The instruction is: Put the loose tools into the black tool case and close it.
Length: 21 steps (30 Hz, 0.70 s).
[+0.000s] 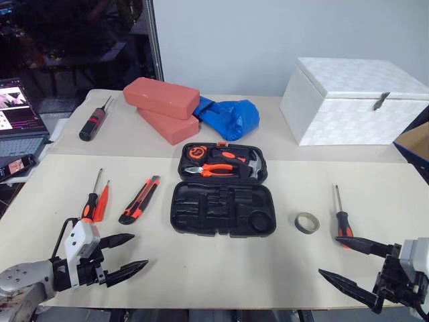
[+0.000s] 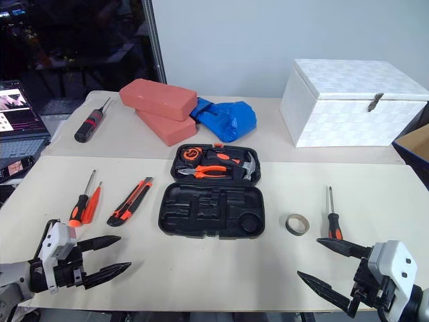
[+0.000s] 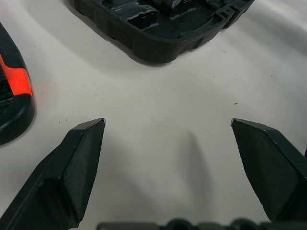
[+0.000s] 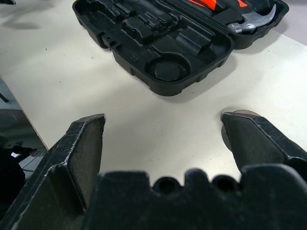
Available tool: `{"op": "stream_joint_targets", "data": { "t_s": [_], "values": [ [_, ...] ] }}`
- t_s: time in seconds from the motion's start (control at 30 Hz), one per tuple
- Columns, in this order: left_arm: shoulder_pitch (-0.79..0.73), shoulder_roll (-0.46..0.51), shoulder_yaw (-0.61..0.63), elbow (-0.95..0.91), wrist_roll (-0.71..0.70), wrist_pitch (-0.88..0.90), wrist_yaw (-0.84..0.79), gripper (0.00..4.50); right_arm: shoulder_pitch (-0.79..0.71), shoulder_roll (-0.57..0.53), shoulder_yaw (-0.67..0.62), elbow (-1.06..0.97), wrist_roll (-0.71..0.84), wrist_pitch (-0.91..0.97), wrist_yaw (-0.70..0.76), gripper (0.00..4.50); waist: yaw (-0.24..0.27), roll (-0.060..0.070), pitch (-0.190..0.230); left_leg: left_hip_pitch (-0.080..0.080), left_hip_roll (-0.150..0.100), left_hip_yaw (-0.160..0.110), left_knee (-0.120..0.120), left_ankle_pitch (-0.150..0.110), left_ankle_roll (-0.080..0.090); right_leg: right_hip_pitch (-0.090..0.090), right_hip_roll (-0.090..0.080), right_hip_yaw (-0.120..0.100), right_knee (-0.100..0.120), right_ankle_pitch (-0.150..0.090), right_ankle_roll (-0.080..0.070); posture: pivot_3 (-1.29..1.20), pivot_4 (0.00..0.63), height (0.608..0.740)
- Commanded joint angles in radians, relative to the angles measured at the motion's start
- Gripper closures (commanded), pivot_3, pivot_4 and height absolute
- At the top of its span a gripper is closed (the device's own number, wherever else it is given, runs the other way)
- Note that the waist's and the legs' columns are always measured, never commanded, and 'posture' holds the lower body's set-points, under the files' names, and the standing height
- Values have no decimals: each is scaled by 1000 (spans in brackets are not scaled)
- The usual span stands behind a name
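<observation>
Both hands hover wide open and empty above the table's (image 1: 221, 268) near edge. Just beyond the left hand (image 1: 124, 255) lie two screwdrivers (image 1: 94, 201) and a utility knife (image 1: 139, 200); past the right hand (image 1: 350, 261), another screwdriver (image 1: 342, 216) and tape roll (image 1: 308, 223). Between them the black tool case (image 1: 223, 208) lies open. Risk: thin handles roll away when pinched, or misseated tools block the lid.

White wrist housings, pointed black fingers (image 1: 124, 239) on each end effector
</observation>
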<state>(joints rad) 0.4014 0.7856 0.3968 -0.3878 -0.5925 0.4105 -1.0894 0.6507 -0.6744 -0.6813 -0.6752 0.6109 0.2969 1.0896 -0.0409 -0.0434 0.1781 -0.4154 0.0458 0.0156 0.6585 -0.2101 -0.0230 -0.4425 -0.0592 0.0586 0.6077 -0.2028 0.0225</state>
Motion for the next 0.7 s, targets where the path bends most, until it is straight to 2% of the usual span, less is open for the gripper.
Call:
{"op": "stream_joint_targets", "data": {
  "t_s": [0.03,0.1,0.17,0.23,0.33,0.53,0.67,0.7],
  "values": [
    [-39,-51,72,-27,-48,13,115,0,-109,1,42,-11,40,-15,-51,62,0,0,0,0,0,0,0,0,0,0,0,0,0,0,0,0,150,740],
    [-114,-118,158,-2,-105,80,293,0,-280,-9,130,-29,94,15,-124,62,-5,-1,1,2,1,3,-1,-1,0,1,0,0,0,0,0,0,150,740],
    [-162,-143,196,10,-104,134,406,0,-384,-21,184,-24,112,42,-153,62,-9,-2,1,-1,4,5,1,-1,0,1,-1,-3,1,1,2,0,150,740],
    [-218,-137,240,28,-127,229,517,0,-481,-49,247,-21,111,72,-169,62,-4,-3,2,8,2,11,1,-1,0,3,1,-4,3,1,2,0,150,740],
    [-315,-77,298,47,-133,499,749,0,-625,-122,330,8,152,131,-128,62,1,-3,2,11,2,13,1,-1,1,4,2,-4,6,2,2,0,150,740],
    [-373,3,296,72,-107,714,849,0,-762,-175,406,52,208,167,-59,62,7,-6,1,9,0,12,0,-1,8,4,3,-4,9,3,3,0,150,740],
    [-474,16,185,182,-51,783,889,0,-795,-160,441,80,179,144,-58,62,19,-6,1,8,0,12,0,-6,8,3,3,-4,9,2,10,0,150,740],
    [-479,21,166,190,-50,790,871,251,-793,-158,444,76,175,142,-61,22,22,-6,1,8,0,12,0,-7,8,3,3,-4,9,2,9,0,150,740]
  ]
}}
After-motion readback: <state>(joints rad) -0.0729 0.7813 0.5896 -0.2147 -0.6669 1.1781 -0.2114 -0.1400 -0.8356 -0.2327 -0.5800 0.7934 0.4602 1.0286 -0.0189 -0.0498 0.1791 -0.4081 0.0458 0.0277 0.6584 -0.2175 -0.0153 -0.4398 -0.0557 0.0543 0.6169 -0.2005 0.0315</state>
